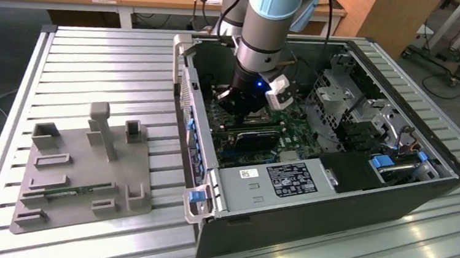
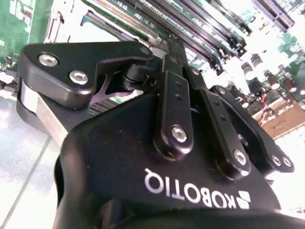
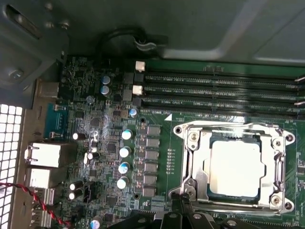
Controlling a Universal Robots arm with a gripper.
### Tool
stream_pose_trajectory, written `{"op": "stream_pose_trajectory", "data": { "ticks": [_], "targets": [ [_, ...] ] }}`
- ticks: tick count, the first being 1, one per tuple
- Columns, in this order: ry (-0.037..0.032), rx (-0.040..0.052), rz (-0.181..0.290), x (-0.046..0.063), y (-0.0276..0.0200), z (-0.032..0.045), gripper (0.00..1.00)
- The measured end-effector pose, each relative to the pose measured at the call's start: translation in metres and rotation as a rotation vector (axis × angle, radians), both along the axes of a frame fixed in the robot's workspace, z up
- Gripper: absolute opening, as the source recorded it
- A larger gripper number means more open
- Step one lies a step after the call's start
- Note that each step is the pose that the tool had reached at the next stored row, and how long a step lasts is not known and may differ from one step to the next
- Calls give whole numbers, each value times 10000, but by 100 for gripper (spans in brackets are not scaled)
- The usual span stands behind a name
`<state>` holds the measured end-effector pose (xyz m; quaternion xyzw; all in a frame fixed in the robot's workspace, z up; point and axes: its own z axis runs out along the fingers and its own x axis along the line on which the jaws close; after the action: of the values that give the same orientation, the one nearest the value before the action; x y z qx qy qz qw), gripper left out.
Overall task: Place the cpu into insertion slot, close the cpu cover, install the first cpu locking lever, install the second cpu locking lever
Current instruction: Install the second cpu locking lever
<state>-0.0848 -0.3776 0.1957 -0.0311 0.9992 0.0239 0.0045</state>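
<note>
The cpu (image 3: 236,167), a pale silvery square, lies in the insertion slot (image 3: 208,192) on the green board. The cpu cover (image 3: 270,164), a silvery frame with a square window, lies flat over the chip. A thin metal locking lever (image 3: 224,126) runs along the socket side nearest the memory slots. My gripper (image 3: 178,204) is shut, its black fingertips pressed together right at a corner of the socket frame. I see nothing held between them. In the second wrist view the gripper (image 2: 172,45) points down at the board. In the exterior view the gripper (image 1: 244,105) is low inside the open computer case (image 1: 389,197).
Long memory slots (image 3: 219,90) lie just beyond the socket, and rows of capacitors (image 3: 125,152) beside it. The case's metal walls (image 1: 186,76) and drive cages (image 1: 340,94) hem in the arm. A grey fixture block (image 1: 87,167) stands on the slatted table at the exterior view's left.
</note>
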Motion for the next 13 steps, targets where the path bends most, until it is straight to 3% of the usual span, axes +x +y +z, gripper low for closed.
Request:
{"op": "stream_pose_trajectory", "data": {
  "ticks": [13],
  "targets": [
    [1,-11,0,0,4,55,11]
  ]
}}
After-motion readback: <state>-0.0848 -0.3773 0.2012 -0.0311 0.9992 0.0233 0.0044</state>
